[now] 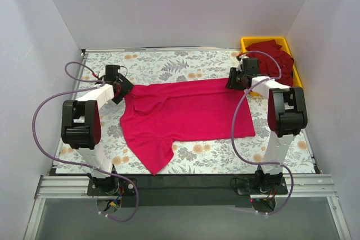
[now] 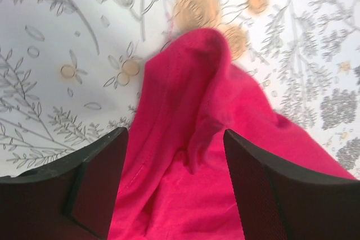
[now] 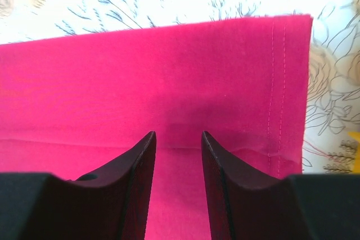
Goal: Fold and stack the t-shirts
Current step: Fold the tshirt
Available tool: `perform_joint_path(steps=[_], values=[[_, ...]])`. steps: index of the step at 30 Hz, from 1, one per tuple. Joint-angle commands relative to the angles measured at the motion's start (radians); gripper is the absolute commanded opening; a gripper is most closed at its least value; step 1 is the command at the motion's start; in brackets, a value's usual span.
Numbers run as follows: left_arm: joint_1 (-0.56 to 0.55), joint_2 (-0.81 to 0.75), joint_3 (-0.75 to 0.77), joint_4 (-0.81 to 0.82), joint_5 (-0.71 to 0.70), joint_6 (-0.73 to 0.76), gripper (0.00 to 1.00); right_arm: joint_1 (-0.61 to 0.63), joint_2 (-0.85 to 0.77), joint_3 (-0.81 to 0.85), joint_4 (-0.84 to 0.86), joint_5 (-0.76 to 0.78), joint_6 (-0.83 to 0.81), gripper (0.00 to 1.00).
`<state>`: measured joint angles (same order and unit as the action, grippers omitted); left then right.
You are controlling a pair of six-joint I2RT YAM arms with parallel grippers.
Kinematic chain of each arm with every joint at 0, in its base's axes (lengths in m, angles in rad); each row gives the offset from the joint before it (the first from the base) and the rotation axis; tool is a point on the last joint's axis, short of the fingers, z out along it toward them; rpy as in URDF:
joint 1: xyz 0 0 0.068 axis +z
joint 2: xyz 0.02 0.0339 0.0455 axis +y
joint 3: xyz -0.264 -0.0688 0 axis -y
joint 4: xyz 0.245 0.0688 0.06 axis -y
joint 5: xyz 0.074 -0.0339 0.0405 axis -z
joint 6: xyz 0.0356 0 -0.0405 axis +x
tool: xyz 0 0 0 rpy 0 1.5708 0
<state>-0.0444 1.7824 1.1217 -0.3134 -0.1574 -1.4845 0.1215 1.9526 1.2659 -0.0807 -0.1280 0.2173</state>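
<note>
Room: You are working inside a plain white-walled booth [image 1: 169, 4], nothing on the walls.
Surface: The table [image 1: 169, 63] carries a floral-printed cover, grey leaves and orange blooms.
Magenta t-shirt [image 1: 191, 116]: It lies spread across the middle of the table, mostly flat, collar end toward your left arm and hem toward your right. One sleeve [image 1: 152, 158] trails out toward the near edge, and the cloth is rumpled by the collar.
Yellow bin [image 1: 247, 41]: It sits at the far right corner, just beyond the shirt's hem end.
Crimson t-shirts [image 1: 275, 57]: They are heaped unfolded in the bin, spilling a little over its rim.
Left gripper [image 1: 121, 91]: It is at the collar end. The wrist view shows its jaws spread wide with a raised ridge of pink cloth between them, not clamped.
Right gripper [image 1: 239, 78]: It is at the far hem corner. Its jaws stand partly apart over the flat cloth beside the stitched hem [image 3: 278, 82], and I see no pinch.
Progress: Early, by my reading. You have one shirt laid out and no clean fold finished. No folded stack is visible anywhere.
Left to do: Fold this shirt, then fold each crimson one and stack them.
Writing: No brand, label or readable text shows on the cloth, bin or arms.
</note>
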Motion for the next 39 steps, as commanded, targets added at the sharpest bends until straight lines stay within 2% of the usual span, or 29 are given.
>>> perform_joint_path(steps=[1, 12, 16, 17, 22, 28, 35, 39], values=[[0.006, -0.040, 0.075, 0.053, 0.002, 0.072, 0.64, -0.005, -0.069, 0.036, 0.012, -0.035, -0.021, 0.38], [0.008, 0.147, 0.214, 0.083, 0.059, 0.096, 0.47, -0.008, 0.015, 0.102, 0.015, -0.038, 0.008, 0.38], [0.009, 0.199, 0.236, 0.083, 0.038, 0.096, 0.35, -0.017, 0.060, 0.109, 0.015, -0.036, 0.022, 0.36], [0.011, 0.213, 0.237, 0.083, 0.032, 0.095, 0.29, -0.022, 0.066, 0.109, 0.016, -0.038, 0.027, 0.36], [0.041, 0.238, 0.211, 0.086, -0.051, 0.066, 0.17, -0.051, 0.115, 0.093, 0.021, -0.035, 0.042, 0.35], [0.110, 0.259, 0.190, 0.091, -0.068, 0.070, 0.04, -0.063, 0.106, 0.024, 0.022, -0.057, 0.074, 0.35], [0.135, 0.311, 0.248, 0.108, -0.056, 0.144, 0.04, -0.056, 0.059, -0.042, 0.029, -0.064, 0.100, 0.35], [0.135, 0.325, 0.300, 0.117, 0.015, 0.174, 0.19, -0.056, 0.045, 0.001, 0.029, -0.068, 0.088, 0.35]])
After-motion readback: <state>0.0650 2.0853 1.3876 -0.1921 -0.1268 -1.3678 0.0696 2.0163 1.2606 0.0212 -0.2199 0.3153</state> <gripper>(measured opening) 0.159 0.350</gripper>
